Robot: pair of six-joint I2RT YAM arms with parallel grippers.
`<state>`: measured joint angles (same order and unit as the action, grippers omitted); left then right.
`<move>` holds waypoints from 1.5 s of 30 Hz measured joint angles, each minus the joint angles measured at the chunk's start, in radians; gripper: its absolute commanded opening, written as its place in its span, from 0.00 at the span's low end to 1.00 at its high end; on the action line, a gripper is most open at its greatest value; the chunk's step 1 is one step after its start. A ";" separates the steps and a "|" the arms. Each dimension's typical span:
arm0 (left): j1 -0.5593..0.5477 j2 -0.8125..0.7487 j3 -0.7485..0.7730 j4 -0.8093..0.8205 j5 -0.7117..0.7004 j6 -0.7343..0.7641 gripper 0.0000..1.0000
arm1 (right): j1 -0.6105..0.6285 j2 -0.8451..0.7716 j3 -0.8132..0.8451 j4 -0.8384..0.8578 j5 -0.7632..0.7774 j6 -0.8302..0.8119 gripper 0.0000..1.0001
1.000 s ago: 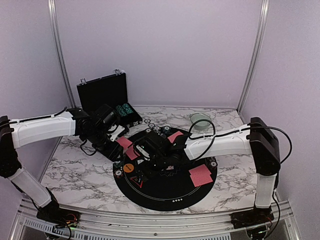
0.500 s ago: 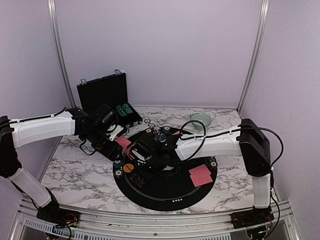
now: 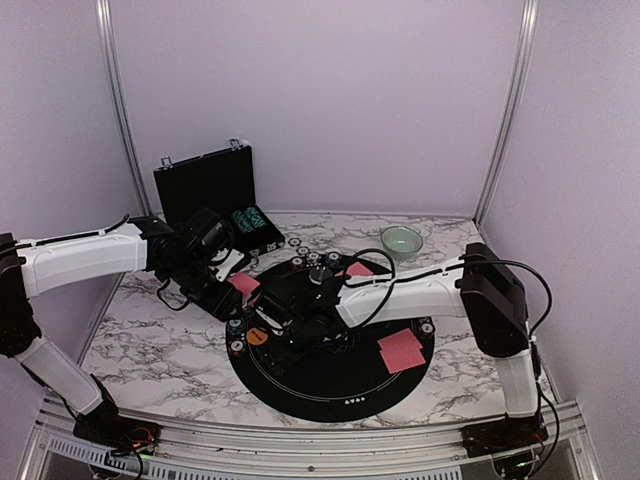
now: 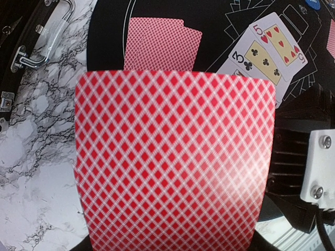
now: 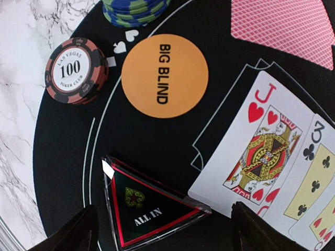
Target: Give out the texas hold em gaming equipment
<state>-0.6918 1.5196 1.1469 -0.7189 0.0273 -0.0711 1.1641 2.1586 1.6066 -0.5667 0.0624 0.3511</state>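
Two arms work over the round black mat (image 3: 330, 385) on the marbled counter (image 3: 150, 340); the step in hand appears to be dealing. At the mat's far-left edge the left end effector (image 3: 228, 277), jaws partly closed on a red-backed card (image 4: 175, 157) (one card or a thin packet, the views do not tell), holds it just short of a face-down pair (image 4: 162, 44). Over the mat's left side the right end effector (image 5: 167, 235) stands wide open and holds nothing, its fingers either side of the triangular ALL IN marker (image 5: 149, 209); near it lie the orange BIG BLIND disc (image 5: 165, 76), a 100 chip stack (image 5: 77, 70) and face-up cards led by the jack of hearts (image 5: 261, 141). Next, by judgement: the left must lay its card flat without disturbing the pair, and the right must descend squarely onto the low marker. Containers: the black case (image 3: 205, 185), lid up at far left, holds rows of chips (image 3: 250, 222); the pale green bowl (image 3: 401, 240), far right, shows no contents at this size.
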 measured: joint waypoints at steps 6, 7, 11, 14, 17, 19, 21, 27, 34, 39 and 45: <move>0.000 0.000 -0.001 0.008 0.004 0.000 0.50 | 0.000 0.005 0.002 -0.003 0.005 -0.002 0.78; 0.001 0.000 -0.004 0.011 0.006 0.000 0.50 | 0.000 0.006 0.002 -0.004 0.006 -0.003 0.77; 0.003 0.000 -0.011 0.012 0.010 0.000 0.50 | 0.002 0.017 0.016 -0.009 0.007 -0.003 0.76; 0.005 0.000 -0.011 0.012 0.010 0.000 0.50 | 0.005 0.021 0.020 -0.009 0.008 -0.004 0.73; 0.005 0.000 -0.011 0.013 0.010 0.000 0.50 | 0.007 0.024 0.027 -0.011 0.007 -0.006 0.70; 0.005 0.000 -0.011 0.013 0.010 0.000 0.50 | 0.008 0.027 0.031 -0.010 0.008 -0.006 0.67; 0.005 0.000 -0.012 0.013 0.011 0.000 0.50 | 0.010 0.029 0.032 -0.011 0.008 -0.006 0.65; 0.006 0.000 -0.017 0.015 0.017 0.000 0.50 | 0.014 0.032 0.033 -0.010 0.011 -0.007 0.59; 0.006 0.000 -0.018 0.016 0.017 0.000 0.50 | 0.017 0.032 0.034 -0.011 0.023 -0.007 0.51; 0.006 0.000 -0.018 0.016 0.017 0.000 0.50 | 0.017 0.032 0.035 -0.012 0.025 -0.007 0.49; 0.006 0.000 -0.018 0.016 0.017 0.000 0.50 | 0.017 0.031 0.035 -0.013 0.024 -0.006 0.48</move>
<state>-0.6861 1.5192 1.1286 -0.7029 0.0444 -0.0715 1.1812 2.1891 1.6413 -0.5793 0.0868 0.3447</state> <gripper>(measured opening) 0.654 0.602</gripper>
